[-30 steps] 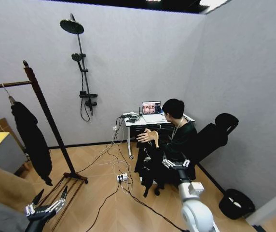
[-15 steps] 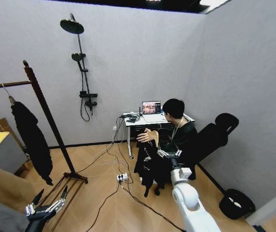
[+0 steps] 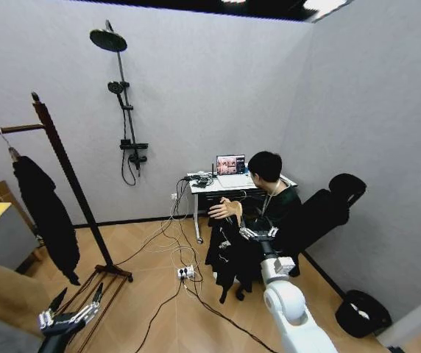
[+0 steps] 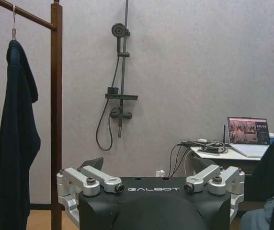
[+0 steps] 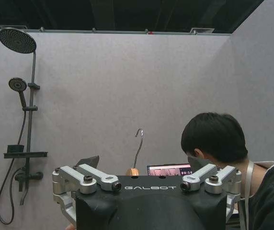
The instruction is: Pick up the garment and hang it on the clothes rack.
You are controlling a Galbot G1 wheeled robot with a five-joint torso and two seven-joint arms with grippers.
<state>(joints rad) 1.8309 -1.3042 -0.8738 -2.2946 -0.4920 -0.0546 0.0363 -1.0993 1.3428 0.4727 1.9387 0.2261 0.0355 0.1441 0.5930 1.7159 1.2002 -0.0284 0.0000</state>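
A seated person's hand (image 3: 227,209) holds out the garment (image 3: 224,254), a black top on a light wooden hanger (image 5: 132,171) whose metal hook (image 5: 138,143) stands up. My right gripper (image 3: 258,234) is open right beside the garment, at the person's knees, and in the right wrist view the hook rises between the spread fingers of the right gripper (image 5: 142,166). The clothes rack (image 3: 63,173) of dark wood stands at the left with another black garment (image 3: 45,213) hanging from its rail. My left gripper (image 3: 72,309) hangs open and low beside the rack's base.
A white desk (image 3: 225,184) with a laptop (image 3: 230,163) stands behind the person. Cables and a power strip (image 3: 186,271) lie on the wooden floor. A shower fixture (image 3: 126,110) is on the back wall, a black bin (image 3: 363,309) at the right wall.
My right arm has reached forward and a little left, bringing its gripper up to the garment in the person's hand. The left arm has stayed put.
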